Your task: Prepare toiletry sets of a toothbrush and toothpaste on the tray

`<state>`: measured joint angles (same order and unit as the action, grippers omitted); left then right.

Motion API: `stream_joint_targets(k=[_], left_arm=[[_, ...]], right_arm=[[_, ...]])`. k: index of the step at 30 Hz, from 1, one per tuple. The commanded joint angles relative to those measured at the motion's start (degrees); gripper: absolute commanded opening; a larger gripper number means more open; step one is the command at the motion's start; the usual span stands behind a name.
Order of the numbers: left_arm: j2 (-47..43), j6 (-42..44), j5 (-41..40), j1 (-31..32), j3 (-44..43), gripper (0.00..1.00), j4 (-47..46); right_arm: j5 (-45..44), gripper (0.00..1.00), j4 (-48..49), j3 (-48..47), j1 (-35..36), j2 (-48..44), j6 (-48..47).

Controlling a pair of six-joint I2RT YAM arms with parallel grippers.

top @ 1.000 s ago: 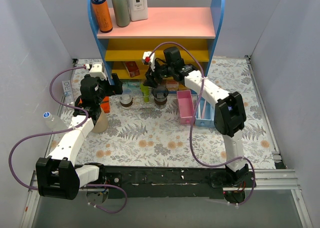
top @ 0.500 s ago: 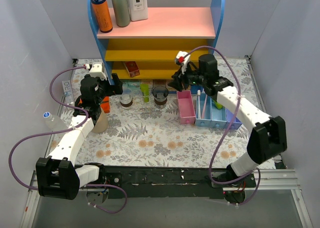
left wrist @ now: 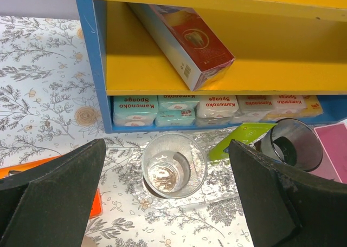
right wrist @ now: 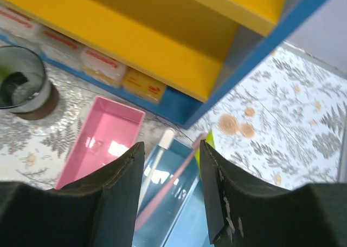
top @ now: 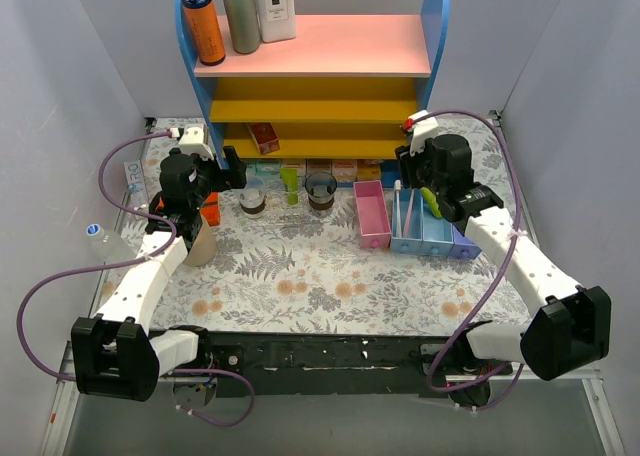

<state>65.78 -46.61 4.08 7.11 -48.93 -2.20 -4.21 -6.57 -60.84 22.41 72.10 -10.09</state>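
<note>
Your left gripper (left wrist: pixel 167 187) stood wide open above the clear cup (left wrist: pixel 173 167) on the transparent tray (left wrist: pixel 218 190), green toothpaste tube (left wrist: pixel 241 139) sat between that cup and the dark cup (left wrist: pixel 290 144), your right gripper (right wrist: pixel 171 160) hovered jaws apart over the blue bin (top: pixel 412 242), white toothbrush (right wrist: pixel 156 156) inside.

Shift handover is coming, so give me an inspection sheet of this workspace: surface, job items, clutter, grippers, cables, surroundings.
Surface: floral cloth, no spills seen.
Job's things: clear cup, green tube and dark cup in a row before the shelf; toothbrushes in the blue bin.
Clutter: pink bin, red box, sponge packs.
Grippers: left gripper open above the clear cup; right gripper open over the blue bin.
Cables: purple cables loop free off both arms.
Surroundings: shelf with bottles behind; grey walls.
</note>
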Motion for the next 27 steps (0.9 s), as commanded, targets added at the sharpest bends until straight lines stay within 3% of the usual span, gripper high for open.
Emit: stream_joint_targets(k=[1, 27], left_arm=[[-2.3, -0.2, 1.1, 0.4, -1.0, 0.98, -1.5], [-2.5, 0.4, 1.4, 0.5, -1.2, 0.98, -1.3]], right_arm=[[-9.3, 0.53, 1.5, 0.9, 0.1, 1.0, 1.4], [-19.2, 0.45, 6.0, 0.3, 0.2, 14.6, 2.3]])
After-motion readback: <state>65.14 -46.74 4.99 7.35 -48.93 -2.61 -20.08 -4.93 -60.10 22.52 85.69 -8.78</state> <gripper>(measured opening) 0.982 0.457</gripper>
